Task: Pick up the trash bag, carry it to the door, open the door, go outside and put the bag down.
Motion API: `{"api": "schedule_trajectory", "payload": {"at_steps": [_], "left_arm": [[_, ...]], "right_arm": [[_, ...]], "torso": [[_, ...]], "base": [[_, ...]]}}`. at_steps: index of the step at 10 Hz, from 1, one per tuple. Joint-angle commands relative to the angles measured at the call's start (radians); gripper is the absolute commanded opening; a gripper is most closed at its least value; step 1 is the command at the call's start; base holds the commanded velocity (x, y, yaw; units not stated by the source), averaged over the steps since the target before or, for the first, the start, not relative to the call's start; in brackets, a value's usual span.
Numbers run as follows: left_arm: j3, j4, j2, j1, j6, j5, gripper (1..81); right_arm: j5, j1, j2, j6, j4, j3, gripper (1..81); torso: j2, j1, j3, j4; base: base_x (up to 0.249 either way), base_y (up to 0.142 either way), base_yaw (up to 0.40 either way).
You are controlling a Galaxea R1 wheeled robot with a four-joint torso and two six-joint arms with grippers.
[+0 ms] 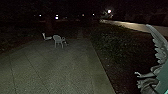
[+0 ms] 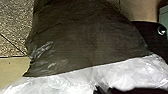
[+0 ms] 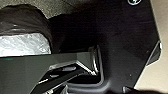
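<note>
In my head view, rough gray paving (image 1: pixel 57 70) covers the lower left, a white chair with arms (image 1: pixel 58 40) stands upper left, and a patch of dark (image 1: pixel 112 37), low ground lies right of the middle. The big, dark, wrinkly plastic trash bag (image 2: pixel 85 37) is near my left gripper (image 2: pixel 103 89); I cannot tell how that or my right gripper (image 3: pixel 96 90) stands.

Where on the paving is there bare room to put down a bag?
A wide bare patch of paving lies ahead of the robot, bordered by the pale chairs at the far end and by dark ground on the right. It is crowded close to the robot, where the trash bag bulges.
</note>
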Motion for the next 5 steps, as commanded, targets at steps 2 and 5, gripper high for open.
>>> {"api": "schedule_trajectory", "payload": {"at_steps": [2, 5], "left_arm": [[0.072, -0.007, -0.069, -0.041, -0.005, 0.062, 1.0], [0.086, -0.01, -0.084, -0.057, -0.008, 0.067, 1.0]], "right_arm": [[-0.056, 0.028, -0.061, -0.004, 0.003, 0.087, 81.1], [-0.053, 0.03, -0.074, -0.004, 0.001, 0.112, 81.1]], "torso": [[0.0, 0.0, 0.0, 0.0], [0.0, -0.001, -0.109, 0.0]], "base": [[0.0, 0.0, 0.0], [0.0, 0.0, 0.0]]}}
